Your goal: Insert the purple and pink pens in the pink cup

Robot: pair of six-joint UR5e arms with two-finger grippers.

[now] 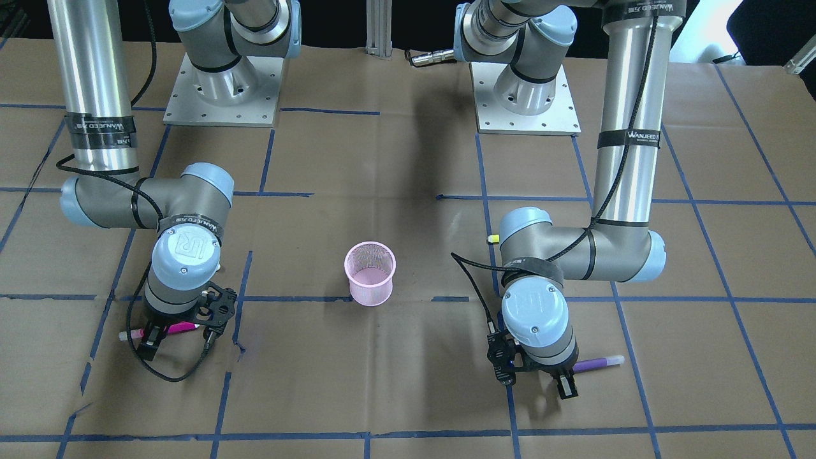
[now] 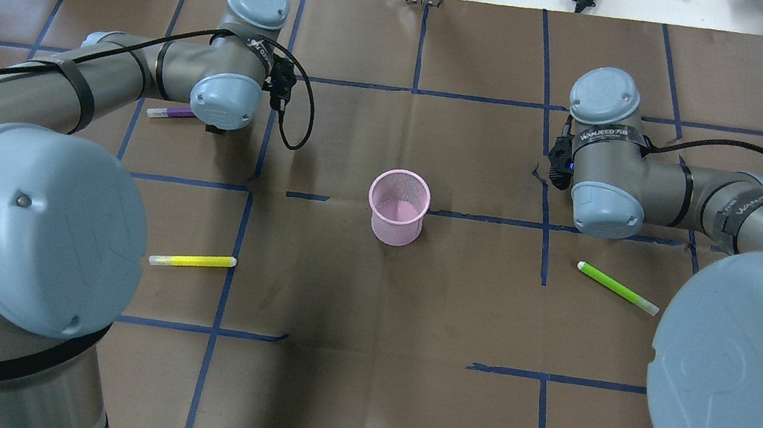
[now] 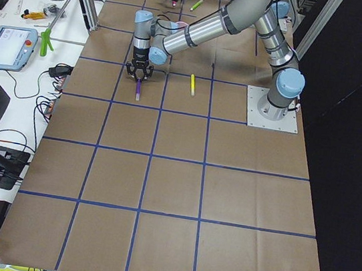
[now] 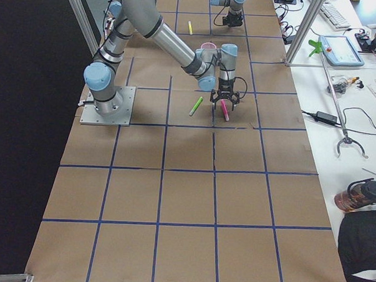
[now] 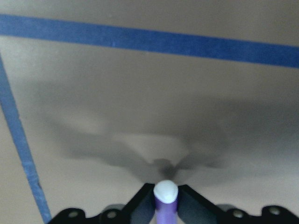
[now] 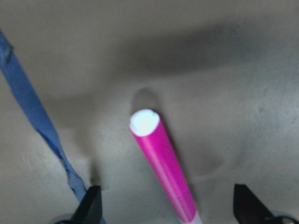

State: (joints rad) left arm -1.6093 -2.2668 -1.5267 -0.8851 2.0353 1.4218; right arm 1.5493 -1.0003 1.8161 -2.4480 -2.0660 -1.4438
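Note:
The pink mesh cup [image 1: 370, 274] stands upright mid-table, also in the overhead view [image 2: 397, 206]. The purple pen [image 1: 596, 363] lies level at table height. My left gripper [image 1: 561, 377] is on one end of it. In the left wrist view the fingers [image 5: 142, 205] press on both sides of the purple pen [image 5: 166, 203], so the gripper is shut on it. The pink pen [image 1: 182, 327] lies on the paper. My right gripper [image 1: 153, 336] is low over it and open. In the right wrist view the fingers [image 6: 91, 207] stand wide apart either side of the pen [image 6: 163, 168].
A yellow pen [image 2: 191, 260] lies near my left arm's base side. A green pen [image 2: 617, 287] lies near my right arm's. Brown paper with a blue tape grid [image 2: 247, 184] covers the table. Both forearms reach low over the table on either side of the cup.

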